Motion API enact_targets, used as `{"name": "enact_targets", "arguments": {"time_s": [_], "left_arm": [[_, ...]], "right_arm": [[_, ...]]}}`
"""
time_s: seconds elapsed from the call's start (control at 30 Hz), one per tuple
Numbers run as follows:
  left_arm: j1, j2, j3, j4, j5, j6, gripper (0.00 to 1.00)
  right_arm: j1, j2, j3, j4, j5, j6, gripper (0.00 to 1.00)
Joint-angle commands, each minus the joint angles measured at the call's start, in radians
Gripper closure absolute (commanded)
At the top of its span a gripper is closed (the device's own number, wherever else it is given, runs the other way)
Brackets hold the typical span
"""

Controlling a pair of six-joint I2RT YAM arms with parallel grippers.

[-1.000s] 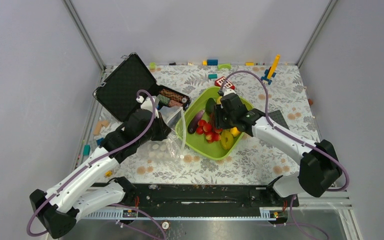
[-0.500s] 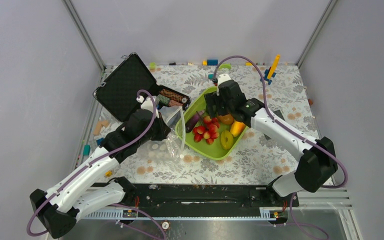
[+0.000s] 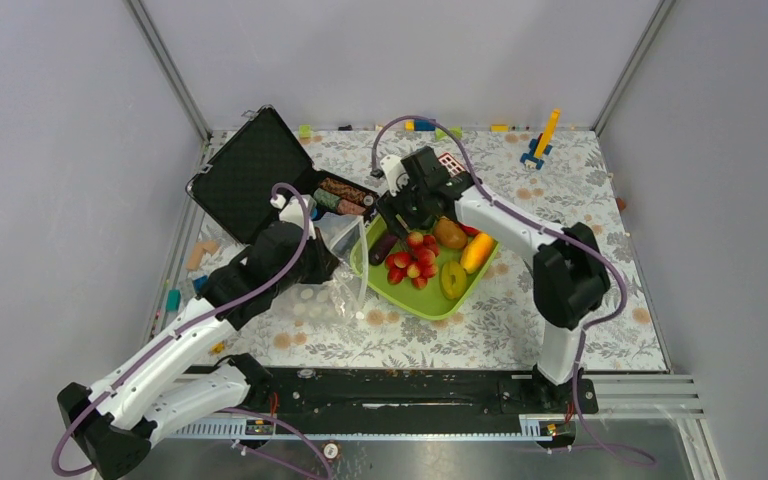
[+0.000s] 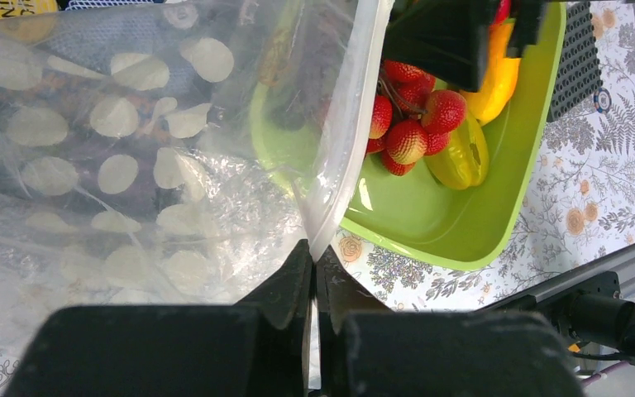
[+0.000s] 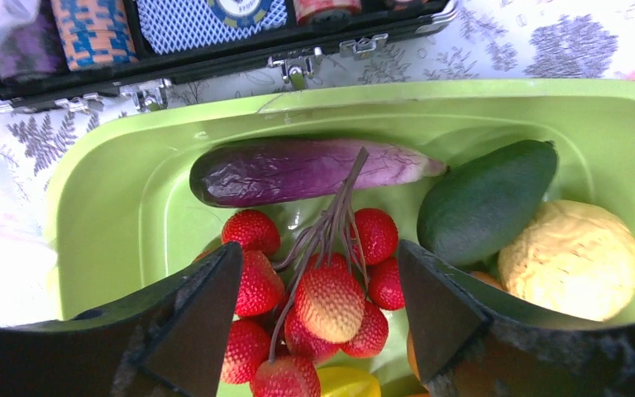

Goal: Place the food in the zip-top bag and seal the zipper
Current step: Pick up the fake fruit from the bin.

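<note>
Several strawberries [image 5: 314, 306] just beneath spread right end effector [image 5: 318, 246]

left arm [image 3: 175, 340]: extends from its base at the near left out to the left, the elbow is folded sharply, and the forearm runs diagonally forward and inward. left gripper [image 4: 312, 258]: fingers are pressed together, pinching the edge of the zip-top bag [image 4: 132, 157]. right arm [image 3: 520, 225]: the lower link rises steeply from its base, the elbow is bent sharply, and the forearm reaches away and to the left, toward the left gripper. right gripper [image 5: 318, 260]: pitched downward, fingers [image 5: 202, 310] spread wide apart, gripping nothing.
</note>
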Motion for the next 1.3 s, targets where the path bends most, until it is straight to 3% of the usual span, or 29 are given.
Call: {"name": "enact_targets", "arguments": {"time_s": [0.0, 0.33, 0.5, 1.1, 1.27], "left_arm": [[0.004, -0.032, -0.010, 0.031, -0.030, 0.003, 1.00], [0.004, -0.041, -0.015, 0.034, -0.038, 0.004, 1.00], [0.004, -0.035, -0.013, 0.031, -0.058, 0.006, 1.00], [0.004, -0.017, -0.008, 0.037, -0.067, 0.007, 1.00], [0.005, -0.029, -0.013, 0.037, -0.070, 0.004, 1.00]], "right_arm": [[-0.004, 0.099, 0.105, -0.092, -0.065, -0.027, 0.28], [-0.004, 0.223, 0.177, -0.180, -0.038, -0.009, 0.34], [-0.004, 0.238, 0.173, -0.198, 0.053, -0.042, 0.37], [0.020, 0.310, 0.205, -0.211, 0.119, -0.062, 0.40], [0.024, 0.313, 0.198, -0.216, 0.141, -0.069, 0.46]]}}
